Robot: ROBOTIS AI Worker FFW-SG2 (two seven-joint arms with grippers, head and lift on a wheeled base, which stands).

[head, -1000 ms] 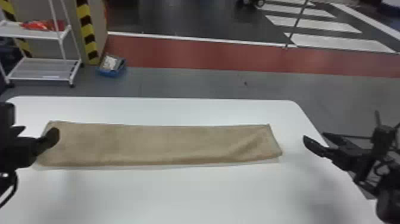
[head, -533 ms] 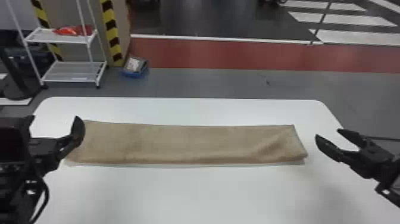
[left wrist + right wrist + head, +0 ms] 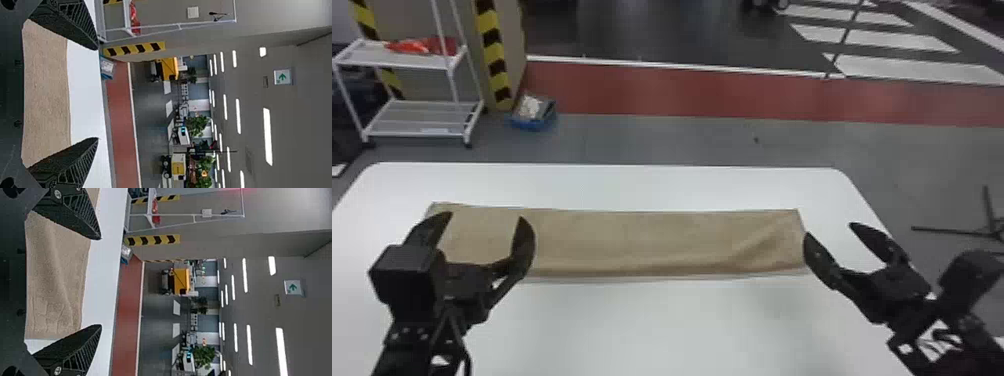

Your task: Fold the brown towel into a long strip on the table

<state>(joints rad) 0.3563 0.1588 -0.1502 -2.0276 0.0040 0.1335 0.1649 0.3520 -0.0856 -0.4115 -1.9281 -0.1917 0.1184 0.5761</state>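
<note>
The brown towel [image 3: 632, 240] lies as a long flat strip across the white table [image 3: 642, 325], with a diagonal crease near its right end. Over the towel's left end, my left gripper [image 3: 478, 225] stands open with nothing held. My right gripper [image 3: 834, 232] is also open, just off the towel's right end. In the left wrist view, the towel [image 3: 45, 94] shows between the spread fingers of my left gripper [image 3: 98, 94]. The right wrist view has the towel's creased end [image 3: 55, 278] between the fingers of my right gripper [image 3: 101, 282].
Beyond the table's far edge [image 3: 612, 165] stand a white shelf rack [image 3: 417, 132] and a blue box [image 3: 532, 117] on the floor. A black stand [image 3: 957, 231] is on the floor at the right.
The head view has shifted, so the scene sits farther right. Both grippers have moved inward, the left one over the towel's left end and the right one close to its right end. The towel looks unchanged.
</note>
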